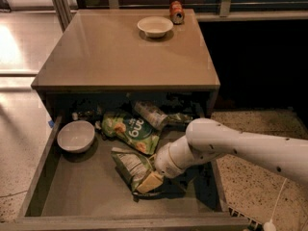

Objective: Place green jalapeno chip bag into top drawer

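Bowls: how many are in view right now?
2. One bowl is on the table by the can; one is in the drawer, at its left. The tool is there too, at the dark bag. Bags might hide more.

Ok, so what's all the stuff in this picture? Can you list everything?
table: one, tan, middle of the view.
table bowl: one, white, far end of the tabletop.
can: one, orange-red, just behind that bowl.
top drawer: one, grey-green, pulled open under the tabletop.
drawer bowl: one, white, left side of the drawer.
light-green bag: one, white letters, middle of the drawer.
silvery packet: one, crumpled, back of the drawer.
green jalapeno chip bag: one, dark green with silvery patches, in front of the light-green bag.
arm: one, white, reaching in from the right.
gripper: one, inside the drawer at the chip bag, mostly hidden by the wrist.
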Available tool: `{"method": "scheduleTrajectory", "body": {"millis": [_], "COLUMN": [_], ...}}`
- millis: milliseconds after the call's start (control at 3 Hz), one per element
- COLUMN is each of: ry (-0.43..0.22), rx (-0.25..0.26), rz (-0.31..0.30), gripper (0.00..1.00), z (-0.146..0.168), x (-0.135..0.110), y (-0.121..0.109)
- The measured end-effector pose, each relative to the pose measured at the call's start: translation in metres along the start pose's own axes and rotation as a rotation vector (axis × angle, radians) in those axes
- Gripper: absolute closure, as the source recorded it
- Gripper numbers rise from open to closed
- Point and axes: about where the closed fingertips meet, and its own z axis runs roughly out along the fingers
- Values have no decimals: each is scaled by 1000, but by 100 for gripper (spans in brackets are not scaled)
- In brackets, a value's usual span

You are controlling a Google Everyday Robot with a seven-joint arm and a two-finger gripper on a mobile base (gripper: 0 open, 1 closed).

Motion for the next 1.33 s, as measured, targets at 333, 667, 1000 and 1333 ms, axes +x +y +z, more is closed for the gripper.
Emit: {"method": "scheduleTrajectory", "body": {"millis": [333,667,1000,1333], "ry": [0,0,0,0], "rx": [0,0,0,0], "rz": [0,0,0,0], "gripper": [82,58,35,12], "z": [0,0,0,0], "x": [0,0,0,0], "y": [0,0,0,0]}}
